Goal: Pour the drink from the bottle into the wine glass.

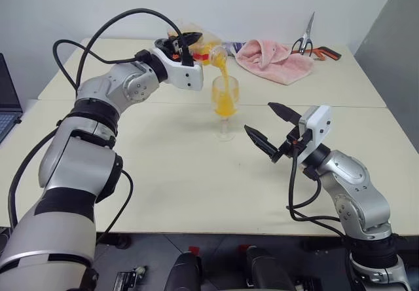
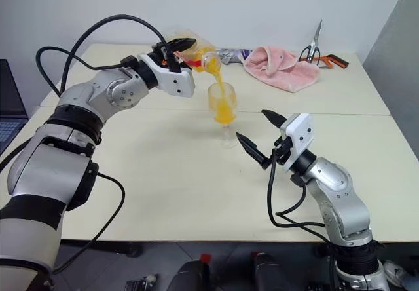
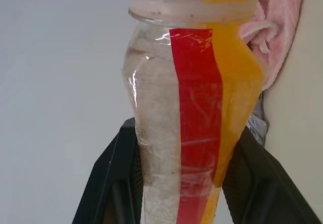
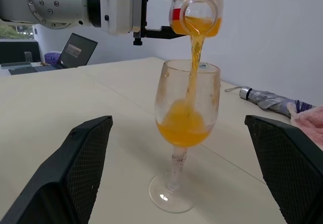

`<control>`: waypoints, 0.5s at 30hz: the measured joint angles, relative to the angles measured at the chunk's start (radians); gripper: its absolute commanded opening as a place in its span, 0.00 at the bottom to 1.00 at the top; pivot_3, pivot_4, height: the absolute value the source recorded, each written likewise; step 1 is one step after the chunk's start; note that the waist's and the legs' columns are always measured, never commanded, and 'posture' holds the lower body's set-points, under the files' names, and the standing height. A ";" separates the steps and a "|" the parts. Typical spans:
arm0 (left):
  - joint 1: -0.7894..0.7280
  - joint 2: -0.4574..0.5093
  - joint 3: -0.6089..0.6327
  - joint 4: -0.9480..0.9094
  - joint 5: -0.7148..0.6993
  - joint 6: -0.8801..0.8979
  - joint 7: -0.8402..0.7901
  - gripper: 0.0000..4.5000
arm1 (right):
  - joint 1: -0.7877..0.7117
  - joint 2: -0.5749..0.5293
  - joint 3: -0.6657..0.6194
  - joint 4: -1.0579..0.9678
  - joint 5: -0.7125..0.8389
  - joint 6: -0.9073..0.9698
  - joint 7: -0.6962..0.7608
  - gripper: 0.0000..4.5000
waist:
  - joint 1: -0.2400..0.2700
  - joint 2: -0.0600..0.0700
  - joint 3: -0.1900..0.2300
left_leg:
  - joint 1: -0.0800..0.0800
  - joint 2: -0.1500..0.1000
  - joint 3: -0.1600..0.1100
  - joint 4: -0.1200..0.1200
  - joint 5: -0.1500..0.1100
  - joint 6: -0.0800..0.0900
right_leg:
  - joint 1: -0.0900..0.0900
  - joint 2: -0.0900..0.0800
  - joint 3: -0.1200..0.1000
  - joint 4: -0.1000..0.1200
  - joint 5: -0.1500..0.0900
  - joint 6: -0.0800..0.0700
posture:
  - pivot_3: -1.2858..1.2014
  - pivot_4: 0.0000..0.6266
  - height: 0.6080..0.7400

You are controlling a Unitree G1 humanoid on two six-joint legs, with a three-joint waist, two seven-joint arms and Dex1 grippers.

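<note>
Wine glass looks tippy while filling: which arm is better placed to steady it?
Right: its open tool sits beside the clear stemmed wine glass; the left tool holds the pouring clear plastic bottle.

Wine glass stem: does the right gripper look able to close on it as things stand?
Probably yes. The right gripper is open and faces the wine glass across bare table, with nothing between. The bottle, shut in the left gripper, pours from above the rim, clear of the stem.
</note>
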State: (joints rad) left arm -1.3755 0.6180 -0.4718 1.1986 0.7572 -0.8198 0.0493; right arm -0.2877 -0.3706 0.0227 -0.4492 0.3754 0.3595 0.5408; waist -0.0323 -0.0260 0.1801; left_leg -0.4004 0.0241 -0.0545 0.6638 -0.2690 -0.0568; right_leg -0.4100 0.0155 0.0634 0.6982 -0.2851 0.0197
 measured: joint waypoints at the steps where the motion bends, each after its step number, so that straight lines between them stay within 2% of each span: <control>1: -0.004 0.003 -0.001 0.002 0.002 0.000 0.003 0.37 | 0.000 0.000 0.000 0.000 0.000 0.000 0.000 1.00 | 0.000 0.000 0.000 | 0.000 0.000 0.000 0.000 0.000 0.000 | 0.000 0.000 0.000 0.000 0.000 0.000 | 0.52 0.24 1.00; 15: -0.012 0.011 -0.014 0.017 0.026 0.003 0.038 0.37 | 0.000 0.000 0.002 0.000 0.000 0.000 0.001 1.00 | 0.000 0.000 0.000 | 0.000 0.000 0.000 0.000 0.000 0.000 | 0.000 0.000 0.000 0.000 0.000 0.000 | 0.52 0.24 1.00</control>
State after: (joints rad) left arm -1.3878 0.6294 -0.4858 1.2159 0.7829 -0.8163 0.0875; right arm -0.2882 -0.3702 0.0251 -0.4492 0.3755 0.3596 0.5421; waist -0.0323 -0.0260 0.1800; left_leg -0.4004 0.0241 -0.0545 0.6641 -0.2690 -0.0568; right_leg -0.4100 0.0155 0.0634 0.6985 -0.2851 0.0197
